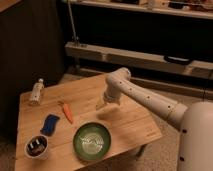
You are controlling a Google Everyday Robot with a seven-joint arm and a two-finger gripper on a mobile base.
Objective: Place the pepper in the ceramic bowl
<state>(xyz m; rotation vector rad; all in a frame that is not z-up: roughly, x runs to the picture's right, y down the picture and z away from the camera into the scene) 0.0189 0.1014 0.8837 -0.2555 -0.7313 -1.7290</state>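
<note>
Pepper (66,112) lay flat on the wooden counter (132,125), left of centre as the camera saw it and somewhat nearer the far edge than the near one. Its green stem end pointed toward the far edge, its tapered tip toward the near edge. It touched nothing else. The ceramic bowl (78,141), glossy green with a paler middle, sat upright by the near edge about midway along it, apart from the pepper and to the near-right of it. The gripper (101,105) was over the middle of the counter, to the right of the pepper and clear of it, on a white arm (145,97) reaching in from the right side. The gripper was open; the pepper was not in it. A blue block (49,124) lay just near-left of the pepper, close but apart. A small white cup (36,146) with dark contents stood at the near-left corner. A pale bottle (36,91) rested near the far-left corner. Dark shelving (140,55) ran behind the counter.
</note>
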